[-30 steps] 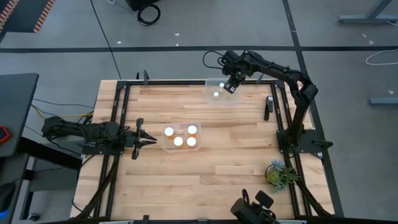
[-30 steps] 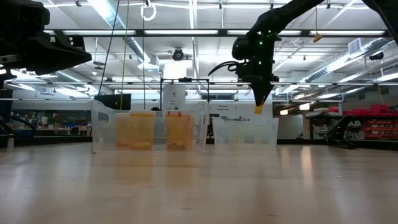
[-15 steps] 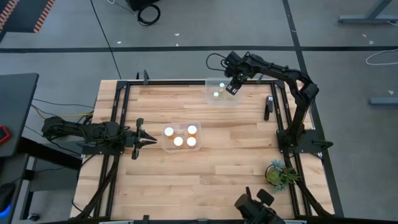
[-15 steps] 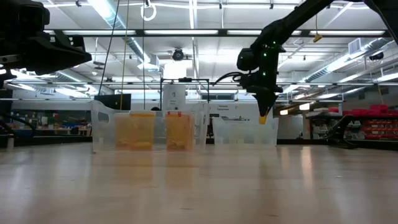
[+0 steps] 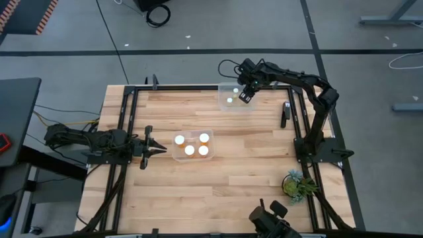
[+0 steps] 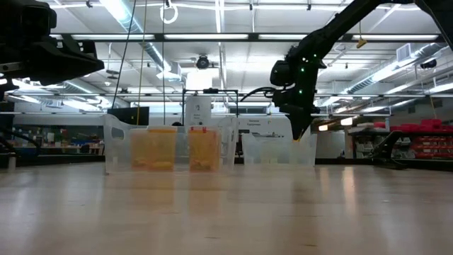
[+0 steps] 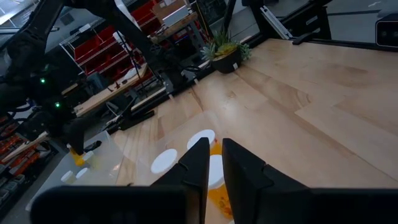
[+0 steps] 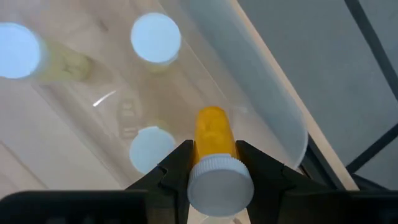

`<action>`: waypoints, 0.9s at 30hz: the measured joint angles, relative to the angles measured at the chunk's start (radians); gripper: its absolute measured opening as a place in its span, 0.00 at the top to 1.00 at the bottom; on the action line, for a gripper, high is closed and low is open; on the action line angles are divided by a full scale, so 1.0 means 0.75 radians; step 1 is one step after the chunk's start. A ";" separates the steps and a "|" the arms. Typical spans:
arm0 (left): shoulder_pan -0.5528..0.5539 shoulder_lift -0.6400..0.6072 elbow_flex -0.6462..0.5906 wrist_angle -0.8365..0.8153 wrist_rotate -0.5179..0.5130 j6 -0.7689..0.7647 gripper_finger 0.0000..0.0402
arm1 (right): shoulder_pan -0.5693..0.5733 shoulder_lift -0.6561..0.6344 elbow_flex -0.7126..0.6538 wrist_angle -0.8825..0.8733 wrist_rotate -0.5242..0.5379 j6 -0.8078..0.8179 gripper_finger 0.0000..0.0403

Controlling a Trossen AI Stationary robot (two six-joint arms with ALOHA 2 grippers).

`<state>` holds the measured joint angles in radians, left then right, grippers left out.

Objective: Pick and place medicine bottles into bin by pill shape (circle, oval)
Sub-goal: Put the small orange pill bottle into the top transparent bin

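Note:
My right gripper [image 5: 244, 97] is shut on a medicine bottle [image 8: 213, 134] with an orange body and a white cap. It hangs over the clear far bin [image 5: 235, 104]; in the low view the gripper [image 6: 298, 137] dips to the bin's rim. Three white-capped bottles [image 8: 155, 37] stand on their bases in that bin. The clear near bin [image 5: 192, 156] holds several bottles [image 5: 190, 150]. My left gripper [image 5: 158, 151] rests slightly open, level, just left of the near bin. My right gripper pinches the bottle between its two fingers [image 8: 177, 165] at the cap end [image 8: 221, 182]. The fingers come from above, slanting steeply down. The bottle hangs clear, cap up toward the wrist and orange body pointing down into the far bin.
A small green plant [image 5: 297, 184] stands at the table's near right corner. A dark tool [image 5: 285, 114] lies by the right frame rail. Black frame rails [image 5: 125, 119] run along the table's edges. Bare wood lies between the two bins.
My right gripper has gone down toward the far bin with the bottle, shifting slightly toward the table's near edge. It has stayed shut on the bottle.

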<state>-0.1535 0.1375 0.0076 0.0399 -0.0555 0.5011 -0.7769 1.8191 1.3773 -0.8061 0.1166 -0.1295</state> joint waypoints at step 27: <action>0.000 0.000 0.000 0.000 0.000 0.000 0.85 | 0.264 -0.001 0.163 -0.128 0.008 0.025 0.70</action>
<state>-0.1535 0.1372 0.0078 0.0399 -0.0555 0.5011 -0.5789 1.8187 1.4994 -0.9023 0.1223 -0.1108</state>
